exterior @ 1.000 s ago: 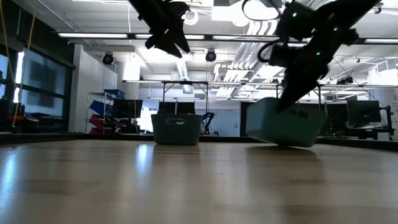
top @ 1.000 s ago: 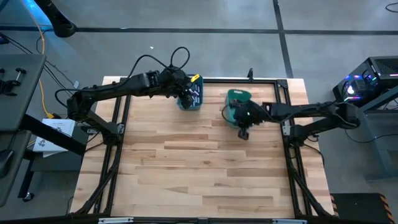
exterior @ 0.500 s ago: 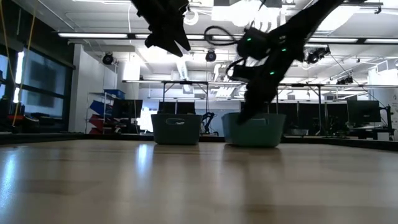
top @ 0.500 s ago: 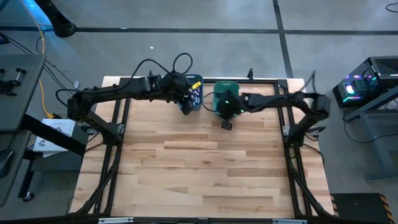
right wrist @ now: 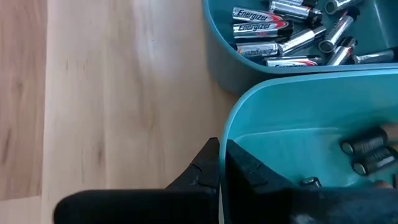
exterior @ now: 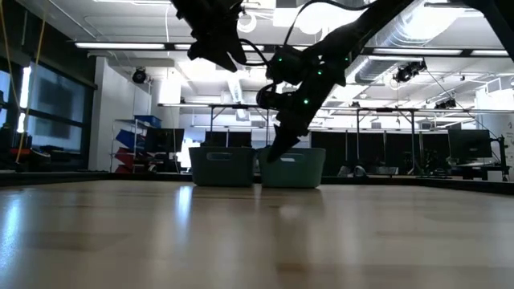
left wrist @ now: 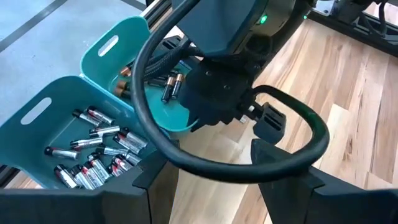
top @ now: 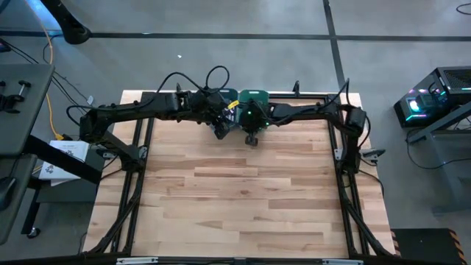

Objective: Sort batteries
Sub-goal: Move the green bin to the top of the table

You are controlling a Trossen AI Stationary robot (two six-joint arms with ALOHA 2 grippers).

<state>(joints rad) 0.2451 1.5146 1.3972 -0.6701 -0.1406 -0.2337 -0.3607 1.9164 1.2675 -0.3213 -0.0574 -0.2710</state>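
Since a second ago our right gripper [right wrist: 221, 163] has dragged its teal bin [right wrist: 298, 124] leftward across the table's far edge until it sits just beside the other bin [left wrist: 43, 134]. We keep our right fingers pinched shut on the bin's wall. Our left gripper [top: 218, 126] hovers above, fingers spread and empty. The batteries [left wrist: 93, 158] lie in both bins. Pushing further, we risk ramming the neighbour, tipping either bin and spilling cells, or tangling our arms.

Silvery-grey and black-and-copper batteries [right wrist: 273, 31] in teal bins [right wrist: 261, 112]
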